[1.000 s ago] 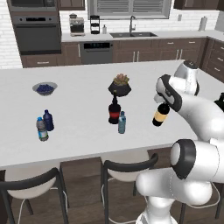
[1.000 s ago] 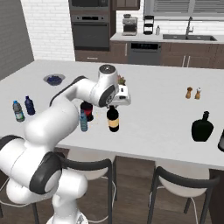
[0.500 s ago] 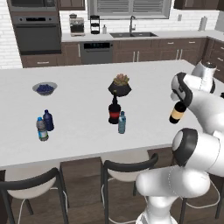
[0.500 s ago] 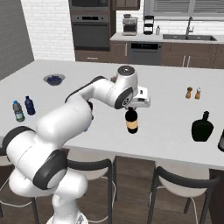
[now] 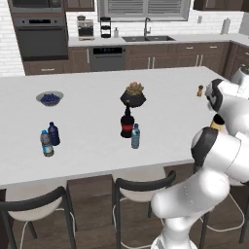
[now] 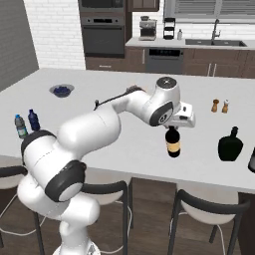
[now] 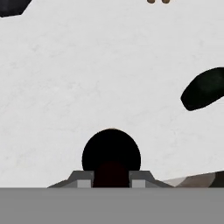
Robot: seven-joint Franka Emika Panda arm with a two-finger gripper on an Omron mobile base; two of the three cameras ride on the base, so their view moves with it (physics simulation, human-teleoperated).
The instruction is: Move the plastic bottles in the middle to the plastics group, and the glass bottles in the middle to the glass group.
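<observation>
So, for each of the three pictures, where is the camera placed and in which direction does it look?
Left base view: behind the arm, left side, facing the island counter; white arm at lower right.
Right base view: behind, right side; arm from lower left, tool shut on the wine bottle.
Hand view: on the hand, looking down the bottle at the counter.
Shared: both base views show the small bottles; right and hand views show the black glass bottle.

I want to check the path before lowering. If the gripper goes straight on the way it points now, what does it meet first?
The gripper points straight down, shut on the wine bottle. Below lies bare counter, so the bottle's base would likely touch it first. The black bottle stands well aside.
</observation>
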